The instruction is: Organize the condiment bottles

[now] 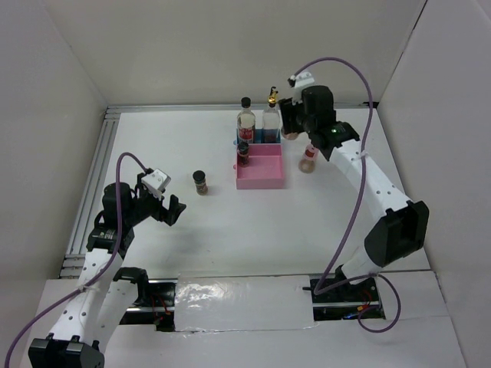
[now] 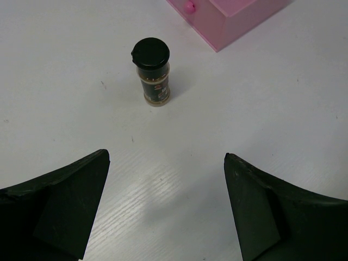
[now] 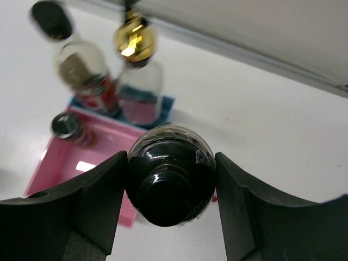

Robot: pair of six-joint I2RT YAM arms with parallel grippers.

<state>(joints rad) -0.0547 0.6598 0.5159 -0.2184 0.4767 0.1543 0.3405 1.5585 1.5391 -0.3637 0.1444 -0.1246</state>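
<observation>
Your right gripper (image 3: 171, 159) is clamped on a black-capped bottle (image 3: 168, 190) near the far right corner of the pink tray (image 1: 261, 175). Your left gripper (image 2: 166, 156) has its fingers wide apart with nothing between them, and it faces a short dark jar (image 2: 153, 73) standing upright alone on the table (image 1: 230, 230), left of that tray. The red-labelled bottle (image 1: 245, 121) and the gold-spouted bottle (image 1: 271, 119) stand side by side on the blue tray (image 1: 261, 139) behind, one small jar (image 1: 243, 153) stands inside the pink tray, and a pale-lidded jar (image 1: 308, 159) stands on the table just right of it.
</observation>
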